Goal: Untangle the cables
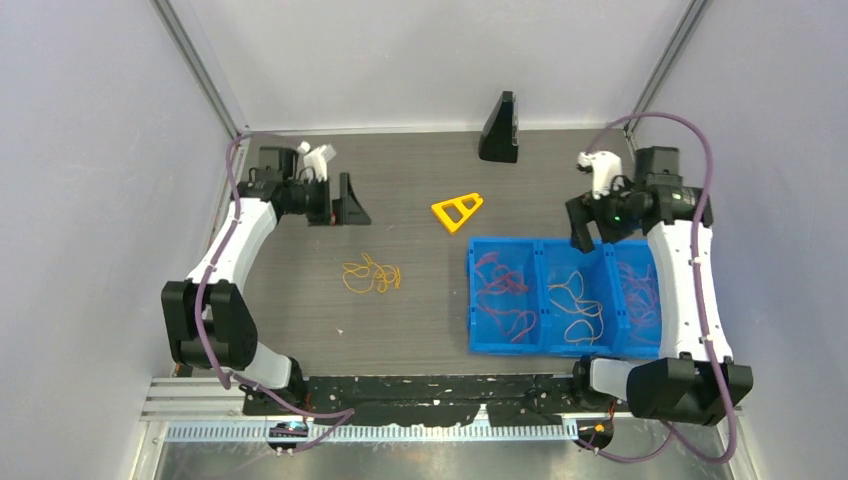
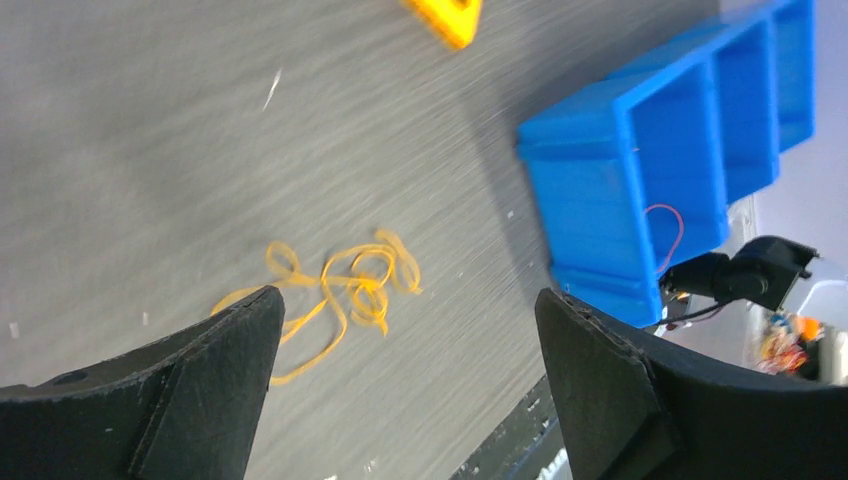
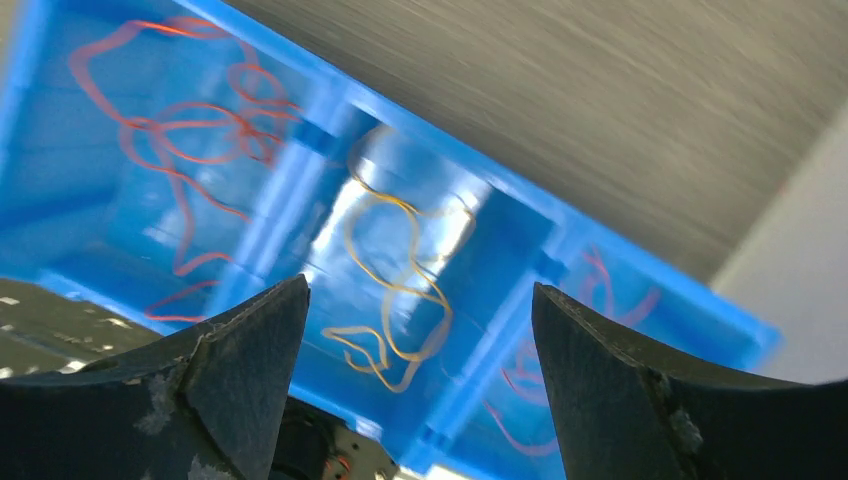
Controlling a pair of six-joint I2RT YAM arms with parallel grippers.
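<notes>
A loose tangle of orange-yellow cables (image 1: 371, 275) lies on the dark table left of the blue bin (image 1: 470, 300). My left gripper (image 1: 350, 208) hangs open above the table behind the tangle. In the left wrist view the tangle (image 2: 340, 290) shows between and beyond the fingers of the left gripper (image 2: 407, 294), which holds nothing. The bin holds red cables (image 1: 505, 295) in its left compartment, a yellow cable (image 1: 578, 305) in the middle and red cables (image 1: 640, 295) on the right. My right gripper (image 1: 595, 225) hovers open over the bin's back edge, above the yellow cable (image 3: 352, 240), empty (image 3: 420, 285).
A rigid yellow triangular frame (image 1: 457, 210) lies between the arms, behind the bin. A black wedge-shaped stand (image 1: 500, 128) sits at the table's far edge. Purple hoses run along both arms. Walls close in on the left, right and back.
</notes>
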